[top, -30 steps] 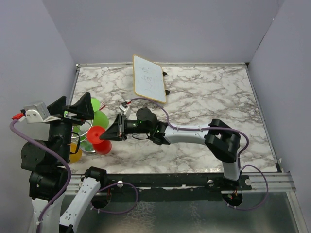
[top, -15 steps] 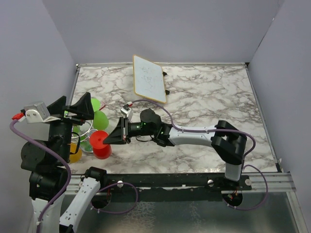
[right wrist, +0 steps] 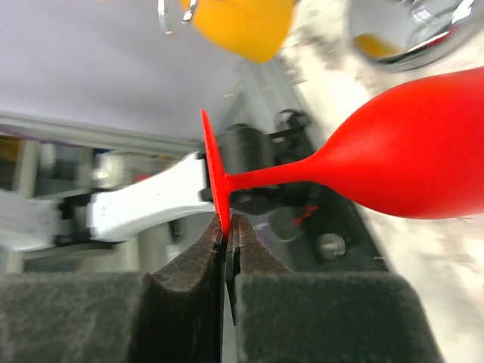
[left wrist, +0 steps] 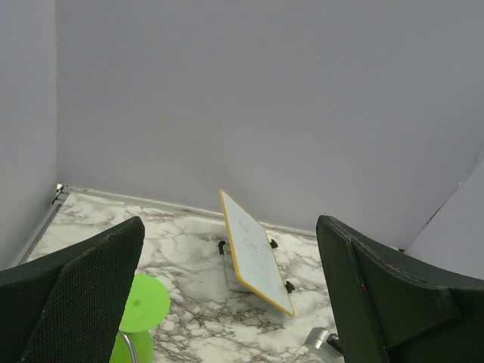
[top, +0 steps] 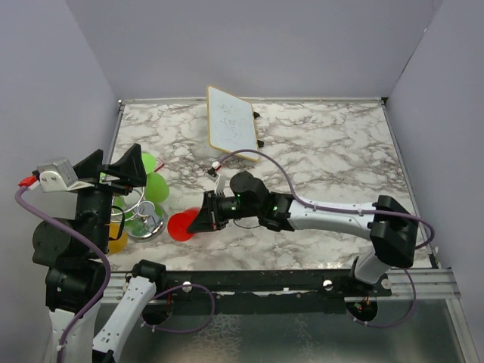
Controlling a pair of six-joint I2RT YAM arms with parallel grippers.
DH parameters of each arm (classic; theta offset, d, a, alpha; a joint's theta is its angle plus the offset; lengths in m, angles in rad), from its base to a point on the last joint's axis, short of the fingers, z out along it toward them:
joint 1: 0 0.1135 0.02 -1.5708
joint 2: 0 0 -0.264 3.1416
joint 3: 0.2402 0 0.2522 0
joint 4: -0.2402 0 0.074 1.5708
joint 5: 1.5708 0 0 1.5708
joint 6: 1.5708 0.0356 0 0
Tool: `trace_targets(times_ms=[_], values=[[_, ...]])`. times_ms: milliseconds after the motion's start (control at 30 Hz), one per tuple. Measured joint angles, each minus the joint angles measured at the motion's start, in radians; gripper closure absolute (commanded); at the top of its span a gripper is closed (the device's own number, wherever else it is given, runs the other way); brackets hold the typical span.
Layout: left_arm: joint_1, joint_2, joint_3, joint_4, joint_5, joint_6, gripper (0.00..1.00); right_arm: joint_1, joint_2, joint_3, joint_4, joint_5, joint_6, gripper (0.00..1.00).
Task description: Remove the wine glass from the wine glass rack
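The red wine glass (top: 181, 225) is clear of the chrome wine glass rack (top: 147, 221) and hangs upside down just to its right, low over the table. My right gripper (top: 203, 221) is shut on the rim of its round foot. In the right wrist view the foot disc (right wrist: 214, 178) is pinched between the fingertips (right wrist: 227, 231), and the red bowl (right wrist: 412, 155) points to the right. Green glasses (top: 156, 186) and an orange glass (top: 117, 238) still hang on the rack. My left gripper (top: 121, 170) is open and empty, raised above the rack; its wrist view (left wrist: 227, 225) looks over the table.
A white tilted board (top: 231, 122) with a yellow edge stands at the back middle, also in the left wrist view (left wrist: 255, 253). The rack's chrome base (right wrist: 412, 30) and orange glass (right wrist: 242, 26) sit close beyond the red glass. Walls enclose the marble table (top: 333, 151).
My right gripper has drawn back to the right with the red glass, pulling it off the rack and lower toward the table. The left arm has not moved.
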Motion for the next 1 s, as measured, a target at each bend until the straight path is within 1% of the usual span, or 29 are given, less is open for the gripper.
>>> trace_targets(times_ms=[67,167,267,333,400,533,667,700,733,867,1000], values=[[0.0,0.0,0.0,0.0,0.0,0.0,0.01,0.0,-0.04,-0.003,-0.087,0.072,-0.161,0.99],[0.0,0.0,0.0,0.0,0.001,0.0,0.01,0.0,-0.109,-0.031,-0.197,0.22,-0.467,0.99],[0.0,0.0,-0.002,0.0,0.005,-0.002,0.01,0.0,-0.182,-0.097,-0.249,0.349,-0.756,0.99],[0.0,0.0,-0.003,0.0,0.013,-0.006,0.01,0.0,-0.233,-0.151,-0.273,0.393,-0.943,0.99],[0.0,0.002,-0.003,0.0,0.023,-0.01,0.01,-0.001,-0.299,-0.223,-0.286,0.399,-1.169,0.99],[0.0,0.021,-0.003,0.0,0.062,-0.031,0.01,0.0,-0.45,-0.357,-0.277,0.396,-1.516,0.99],[0.001,0.068,-0.002,0.001,0.145,-0.069,0.01,0.0,-0.577,-0.455,-0.249,0.396,-1.835,0.99],[0.001,0.085,-0.002,0.002,0.175,-0.082,0.01,0.0,-0.61,-0.481,-0.25,0.396,-1.967,0.99],[0.001,0.098,-0.002,0.004,0.199,-0.093,0.01,0.0,-0.616,-0.487,-0.251,0.396,-1.994,0.99],[0.001,0.189,-0.002,0.019,0.355,-0.15,0.01,0.0,-0.679,-0.571,-0.233,0.407,-2.269,0.99],[0.001,0.296,-0.002,0.045,0.529,-0.217,0.01,0.0,-0.751,-0.653,-0.219,0.412,-2.457,0.99]])
